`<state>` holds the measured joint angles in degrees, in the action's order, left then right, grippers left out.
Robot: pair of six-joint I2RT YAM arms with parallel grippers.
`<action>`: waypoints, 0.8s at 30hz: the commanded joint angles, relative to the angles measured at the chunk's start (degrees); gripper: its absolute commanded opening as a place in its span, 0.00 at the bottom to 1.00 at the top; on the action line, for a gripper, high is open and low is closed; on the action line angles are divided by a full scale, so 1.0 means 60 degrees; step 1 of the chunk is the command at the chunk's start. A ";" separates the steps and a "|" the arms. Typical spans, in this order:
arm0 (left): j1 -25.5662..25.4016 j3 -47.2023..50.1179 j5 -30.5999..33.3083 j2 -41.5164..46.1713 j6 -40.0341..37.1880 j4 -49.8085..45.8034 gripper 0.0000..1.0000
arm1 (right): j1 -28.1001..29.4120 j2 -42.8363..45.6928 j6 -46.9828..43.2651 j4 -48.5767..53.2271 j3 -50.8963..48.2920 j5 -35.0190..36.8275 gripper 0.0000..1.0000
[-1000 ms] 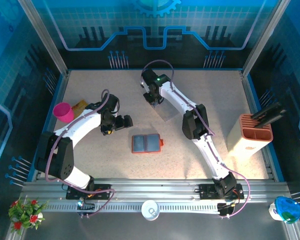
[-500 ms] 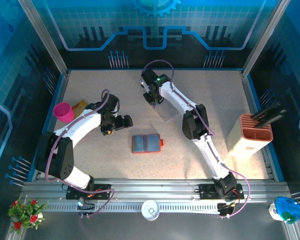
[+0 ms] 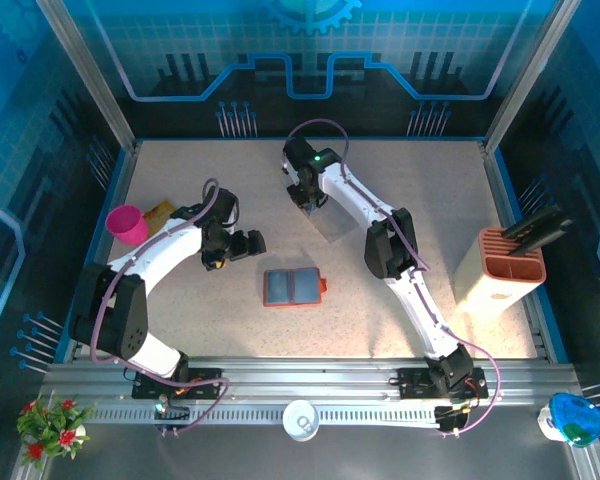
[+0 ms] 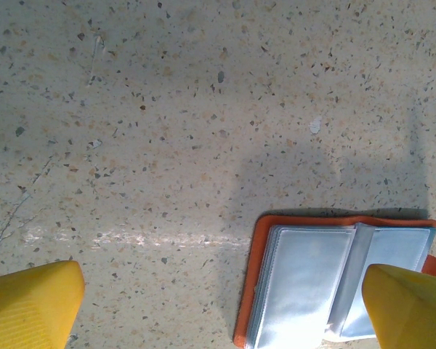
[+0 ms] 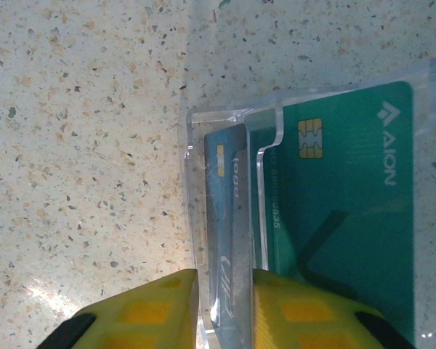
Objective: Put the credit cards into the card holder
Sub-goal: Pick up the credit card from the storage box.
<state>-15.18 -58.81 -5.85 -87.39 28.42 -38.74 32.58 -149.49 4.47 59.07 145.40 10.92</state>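
So nothing has shifted: your right gripper (image 5: pixel 225 282) straddles the grey-blue plastic card (image 5: pixel 225 203) in the far clear slotted rack (image 5: pixel 192 218), whether clamped you cannot tell. Your left gripper (image 4: pixel 221 291) hangs spread beside the open orange wallet (image 4: pixel 305 276), apparently cardless.

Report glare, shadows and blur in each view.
Top external: even light, sharp. Left wrist: glare streak on the table left of the card holder, whose pockets shine white; grey shadow above it. Right wrist: bright patch lower left; clear rack edges glint; print on the teal card sharp.
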 commanded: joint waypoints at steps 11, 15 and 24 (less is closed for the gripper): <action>-0.0063 0.0015 0.0005 0.0076 0.0048 -0.0153 0.99 | -0.0024 0.0255 0.0163 0.0054 0.0310 -0.0130 0.21; -0.0063 0.0052 0.0007 0.0095 0.0053 -0.0162 0.99 | -0.0024 0.0301 0.0164 0.0087 0.0316 -0.0149 0.20; -0.0078 0.0134 -0.0024 0.0188 0.0053 -0.0136 0.99 | -0.0017 0.0560 0.0091 0.0015 0.0345 -0.0281 0.07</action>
<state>-15.18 -58.72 -5.85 -87.39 28.42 -38.74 32.58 -149.49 5.02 58.89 145.53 10.22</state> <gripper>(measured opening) 0.992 0.079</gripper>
